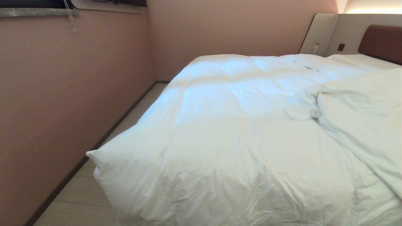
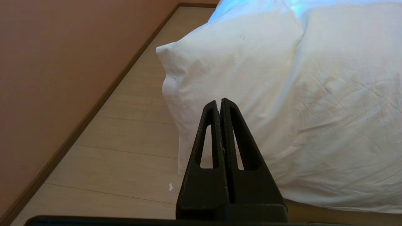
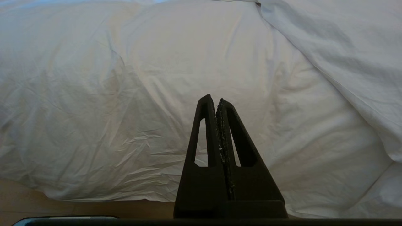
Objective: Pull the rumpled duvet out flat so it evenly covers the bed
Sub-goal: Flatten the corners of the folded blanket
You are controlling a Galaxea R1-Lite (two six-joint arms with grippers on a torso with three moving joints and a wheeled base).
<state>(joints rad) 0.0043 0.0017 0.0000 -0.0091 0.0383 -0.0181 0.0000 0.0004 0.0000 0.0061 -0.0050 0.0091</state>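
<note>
So, duvet (image 1: 238,125) lies over the bed (image 1: 381,42), one flap folded back on my right. Soft, bulky, will drag (light though). I'd pinch the flap edge. Left gripper (image 2: 219,101) and right gripper (image 3: 216,98) both closed, empty.

Black tapered slotted hand (image 2: 220,101) fingers (image 3: 205,131)

Pretty dim and warm from my head cam, with a cool bluish patch on the puffy white creased cotton duvet (image 1: 238,125). Warm glow top right above the brown padded headboard (image 1: 381,42); everything's slightly soft.
</note>
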